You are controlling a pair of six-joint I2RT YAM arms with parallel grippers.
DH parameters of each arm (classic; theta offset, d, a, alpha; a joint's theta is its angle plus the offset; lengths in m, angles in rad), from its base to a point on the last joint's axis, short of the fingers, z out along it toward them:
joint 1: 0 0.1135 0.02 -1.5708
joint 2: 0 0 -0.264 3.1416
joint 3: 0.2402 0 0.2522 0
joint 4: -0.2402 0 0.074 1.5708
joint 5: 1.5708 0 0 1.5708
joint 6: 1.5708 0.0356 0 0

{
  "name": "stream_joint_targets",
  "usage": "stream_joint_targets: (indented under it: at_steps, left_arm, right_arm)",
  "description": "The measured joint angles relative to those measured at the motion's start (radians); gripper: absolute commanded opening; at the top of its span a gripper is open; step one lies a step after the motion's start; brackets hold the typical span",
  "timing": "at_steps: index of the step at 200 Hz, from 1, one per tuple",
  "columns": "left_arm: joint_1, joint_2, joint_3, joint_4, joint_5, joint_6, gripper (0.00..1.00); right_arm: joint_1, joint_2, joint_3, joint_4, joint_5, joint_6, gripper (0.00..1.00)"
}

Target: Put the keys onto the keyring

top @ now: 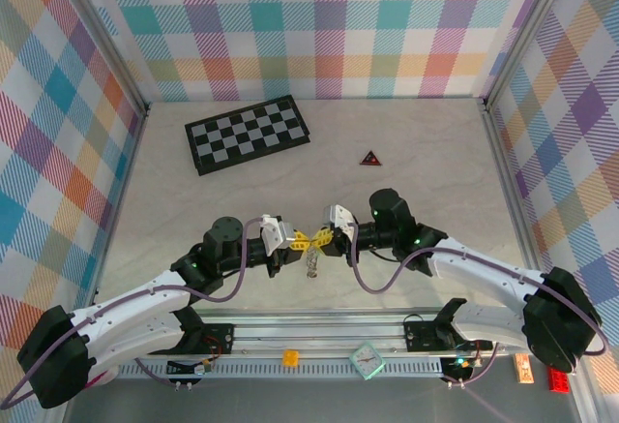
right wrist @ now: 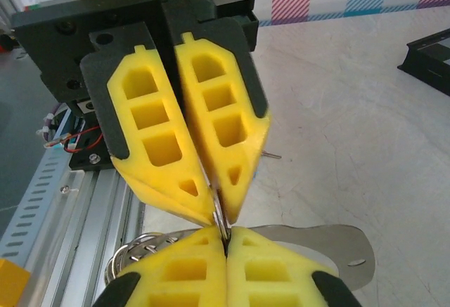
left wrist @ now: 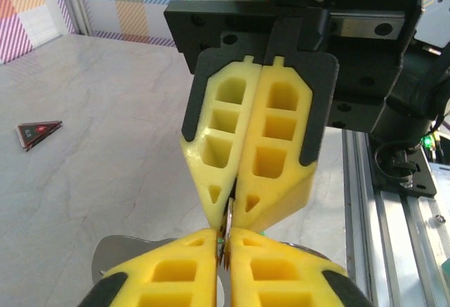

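**Overhead view.** I see the left gripper (top: 301, 240) and the right gripper (top: 323, 239) meeting tip to tip at the centre of the frame, above the pale table (top: 435, 142). The keyring (top: 311, 266) hangs just below their meeting point as a small silvery bunch. A checkerboard (top: 249, 133) lies at upper left. A dark red-edged triangle (top: 370, 159) lies to its right, well apart from both grippers.

**Left wrist view.** The right gripper's yellow fingers (left wrist: 274, 145), at upper centre, are pressed together on a thin silvery edge of the keyring. The left gripper's fingers (left wrist: 176, 272), along the bottom edge, stand at a narrow gap around that same metal. A speck of green (left wrist: 221, 240) sits at their tips, too small for me to identify.

**Right wrist view.** The left gripper's fingers, at upper centre, pinch the same edge. Wire coils (right wrist: 133, 251) show at lower left. A flat silvery plate (right wrist: 330, 240) with a small hole shows at lower right, and I cannot tell whether it is a key.
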Motion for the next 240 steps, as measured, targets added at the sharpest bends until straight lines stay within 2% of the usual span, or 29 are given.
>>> stream_joint_targets:
  at_steps: [17,66,113,154,167,185,201,210,240]
  left_arm:
    - [0.000,-0.008,0.010,-0.039,-0.028,0.010,0.31]
    - [0.000,-0.011,0.132,-0.255,-0.077,0.066,0.30]
    - [0.000,0.017,0.177,-0.322,-0.068,0.102,0.28]
    - [0.000,0.057,0.198,-0.348,-0.047,0.123,0.18]
    - [0.000,0.062,0.203,-0.351,-0.036,0.127,0.13]
    - [0.000,0.062,0.203,-0.358,-0.026,0.127,0.00]
    - [0.000,0.062,0.203,-0.364,-0.019,0.134,0.00]
    - [0.000,0.062,0.203,-0.363,-0.015,0.133,0.00]
    - [0.000,0.054,0.188,-0.336,-0.006,0.119,0.00]
  right_arm:
    - [0.000,0.000,0.037,-0.066,0.011,-0.031,0.00]
    - [0.006,0.034,0.225,-0.342,0.081,-0.157,0.00]
    - [0.029,0.077,0.302,-0.505,0.133,-0.254,0.00]
    - [0.045,0.091,0.338,-0.553,0.140,-0.291,0.00]
    - [0.050,0.097,0.347,-0.559,0.142,-0.301,0.00]
    - [0.050,0.106,0.355,-0.562,0.143,-0.306,0.00]
    - [0.050,0.107,0.354,-0.561,0.143,-0.303,0.19]
    - [0.045,0.101,0.342,-0.541,0.134,-0.292,0.25]
    - [-0.010,0.021,0.240,-0.428,0.066,-0.216,0.31]
